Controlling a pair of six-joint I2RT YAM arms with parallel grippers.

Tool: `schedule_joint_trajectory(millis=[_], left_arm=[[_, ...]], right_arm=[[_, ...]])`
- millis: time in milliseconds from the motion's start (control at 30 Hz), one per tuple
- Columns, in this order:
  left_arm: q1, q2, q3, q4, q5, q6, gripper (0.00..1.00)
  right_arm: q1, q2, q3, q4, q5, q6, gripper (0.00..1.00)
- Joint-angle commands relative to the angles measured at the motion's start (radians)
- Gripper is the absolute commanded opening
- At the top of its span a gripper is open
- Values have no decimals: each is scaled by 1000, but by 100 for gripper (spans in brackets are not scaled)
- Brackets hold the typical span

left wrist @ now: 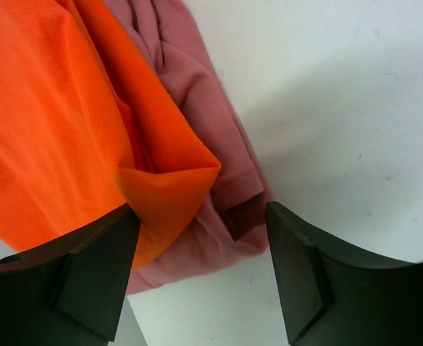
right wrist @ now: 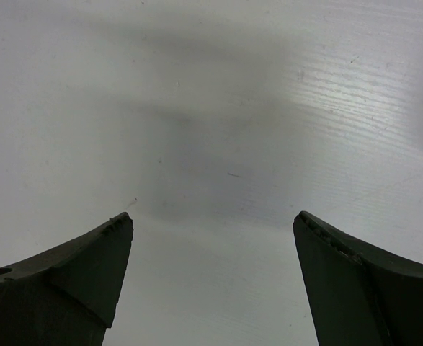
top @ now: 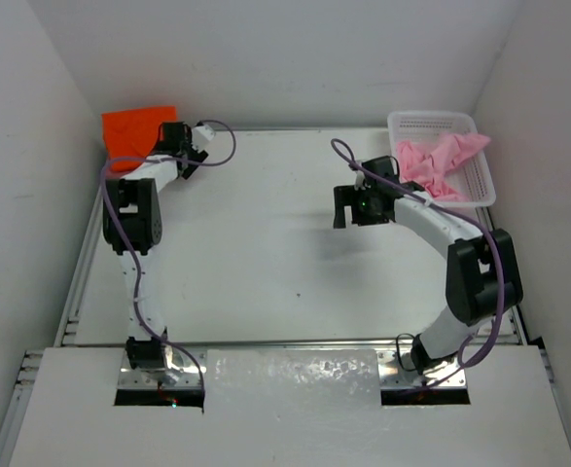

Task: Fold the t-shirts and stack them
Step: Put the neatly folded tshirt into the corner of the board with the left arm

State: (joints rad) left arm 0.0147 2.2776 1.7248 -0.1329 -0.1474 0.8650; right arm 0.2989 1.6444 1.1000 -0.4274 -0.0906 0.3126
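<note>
Left gripper (left wrist: pixel 200 216), nearest the wrist lens: jaws apart, straddling a folded corner of the orange t-shirt (left wrist: pixel 45 122). One finger is at the cloth's edge, contact uncertain, nothing clamped. The orange shirt lies folded on the rose-red t-shirt (left wrist: pixel 204 86) at the far-left corner of the bench (top: pixel 266 243). The light pink t-shirt (top: pixel 439 161) sits crumpled in the white basket (top: pixel 431 121), far right. Step, as judged: two stacked, the third pending; next, lift the pink one out and spread it. Right gripper (right wrist: pixel 212 216): wide apart above the bench near the basket, holding nothing.

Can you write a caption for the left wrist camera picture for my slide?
The left tool stands open over a folded orange t-shirt lying on a rose-red t-shirt on the white table.
</note>
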Motion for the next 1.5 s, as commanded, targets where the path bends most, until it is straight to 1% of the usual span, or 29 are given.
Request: schedule_joint_trajectory(millis=[0,33,67,133,167,200,300,367,467,500,567,600,633,667,700,767,833,867,1000,1033,1133,1233,1300,1333,1400,1433,1467], left_arm=[[-4,23,64,50,5,-30,67],[-4,28,67,65,-6,-32,64],[-4,31,71,103,-15,-46,57],[-4,37,94,115,-20,-72,54],[-4,43,102,116,-15,-78,53],[-4,43,111,159,-17,-86,53],[-4,42,105,182,-11,-107,52],[-4,48,104,191,-20,-109,49],[-4,54,105,196,-24,-104,36],[-2,56,105,190,-26,-98,29],[-1,65,111,179,-24,-96,27],[1,66,111,170,-21,-98,18],[2,65,111,167,-12,-98,13],[2,59,107,159,-6,-93,2],[2,59,102,154,-6,-87,0],[2,22,79,135,37,-42,0],[7,-32,53,76,94,11,0],[13,-47,55,28,112,47,0],[65,-84,114,-131,230,107,0],[70,-90,116,-166,235,120,0],[73,-109,79,-194,233,175,0],[71,-109,50,-198,236,186,0],[71,-113,38,-174,213,177,0],[74,-115,38,-157,207,178,0],[71,-110,54,-181,229,209,1],[71,-104,62,-244,252,247,22],[70,-93,71,-273,282,256,43]], right_arm=[[6,9,52,10,-14,-15,88],[8,8,54,7,-12,-17,88],[8,8,55,3,-14,-18,88],[8,8,55,-1,-11,-18,88],[8,9,54,-1,-11,-18,88],[8,9,54,-1,-9,-15,88],[8,11,54,1,-12,-13,88],[8,15,58,-2,-12,-15,88],[8,22,64,-8,-12,-17,88],[8,23,67,-10,-12,-18,88],[8,25,70,-13,-12,-18,88],[8,25,70,-13,-14,-18,88],[6,25,72,-14,-12,-18,88],[8,26,75,-16,-12,-18,88],[8,26,77,-19,-11,-18,88],[8,26,83,-27,-9,-21,88],[8,25,86,-31,-9,-21,88],[8,23,86,-33,-8,-23,88],[8,25,84,-25,-9,-17,88],[6,26,80,-19,-11,-15,88],[8,29,77,-7,-20,-7,88],[8,31,81,-8,-24,-6,88],[8,31,83,-14,-23,-7,88],[8,29,84,-17,-23,-9,88],[6,28,84,-19,-20,-10,88],[8,26,83,-19,-18,-9,88],[8,28,83,-19,-18,-10,88]])
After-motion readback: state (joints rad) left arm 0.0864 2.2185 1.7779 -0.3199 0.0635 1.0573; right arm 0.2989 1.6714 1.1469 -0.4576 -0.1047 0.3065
